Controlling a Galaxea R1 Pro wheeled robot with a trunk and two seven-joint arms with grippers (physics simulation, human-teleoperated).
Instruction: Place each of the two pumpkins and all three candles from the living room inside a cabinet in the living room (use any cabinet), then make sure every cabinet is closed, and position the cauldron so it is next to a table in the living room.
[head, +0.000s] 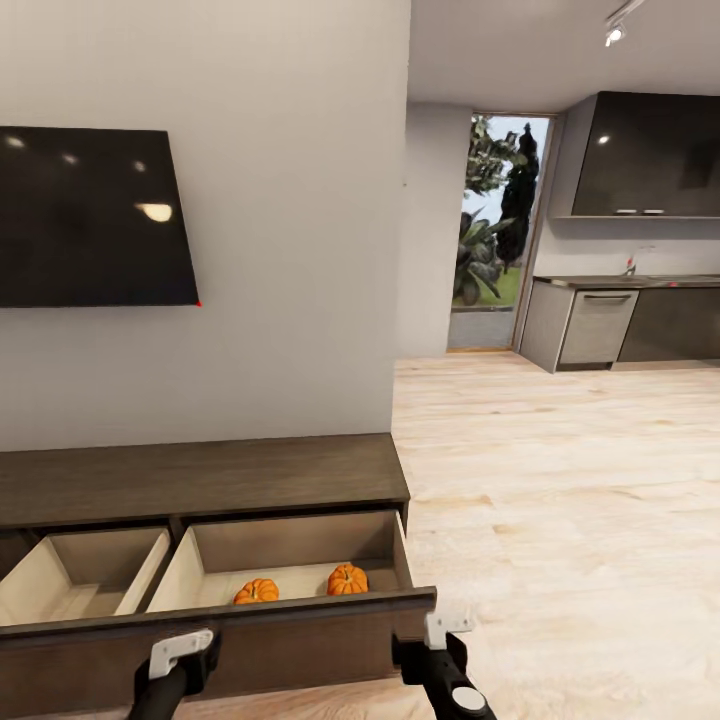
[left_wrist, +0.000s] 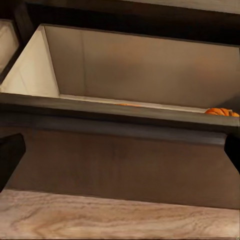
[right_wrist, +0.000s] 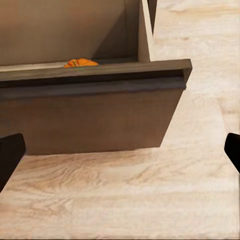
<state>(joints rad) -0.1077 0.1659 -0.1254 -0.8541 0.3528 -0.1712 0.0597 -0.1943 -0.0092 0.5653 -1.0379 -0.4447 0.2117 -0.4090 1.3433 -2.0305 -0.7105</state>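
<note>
Two pumpkins (head: 257, 592) (head: 347, 579) sit side by side, stems up, against the front edge of the open right-hand drawer (head: 300, 560) of the low dark cabinet (head: 200, 478), beneath a wall-mounted TV (head: 90, 215). An open drawer (head: 80, 575) lies alongside, left. The left gripper (head: 185, 650) and right gripper (head: 445, 630) hang before the drawer front (head: 250, 640), both spread and holding nothing.

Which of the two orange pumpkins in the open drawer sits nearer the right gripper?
The small ribbed orange pumpkin toward the open dark-brown drawer's right end; the other orange pumpkin lies to its left, farther from the right gripper.
</note>
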